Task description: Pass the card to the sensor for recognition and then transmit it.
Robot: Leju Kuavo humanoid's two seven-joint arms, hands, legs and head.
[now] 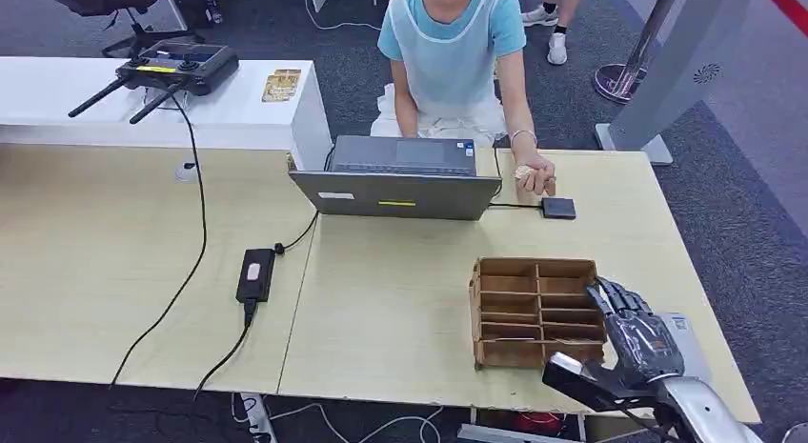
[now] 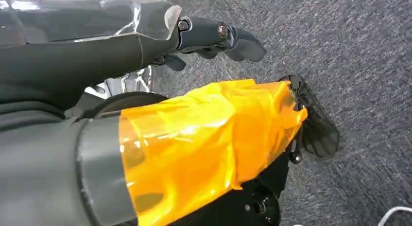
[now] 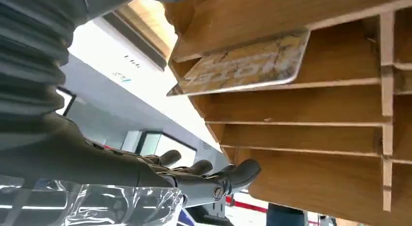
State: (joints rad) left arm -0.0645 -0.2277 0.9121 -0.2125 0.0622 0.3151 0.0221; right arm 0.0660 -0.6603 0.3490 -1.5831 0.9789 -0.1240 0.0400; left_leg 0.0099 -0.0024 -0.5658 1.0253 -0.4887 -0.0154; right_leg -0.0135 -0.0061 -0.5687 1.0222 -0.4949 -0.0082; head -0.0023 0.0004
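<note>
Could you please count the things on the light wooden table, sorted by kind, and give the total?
Laptop: 1
Wooden slotted rack: 1
Small black square box: 1
Black power adapter: 1
Flat white box: 1
Total: 5

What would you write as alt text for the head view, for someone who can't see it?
The robot's right hand, fingers spread, holds nothing beside a wooden slotted rack on a pale table. Across the table a seated person's hand holds a small card near a flat black sensor, next to an open laptop.
</note>
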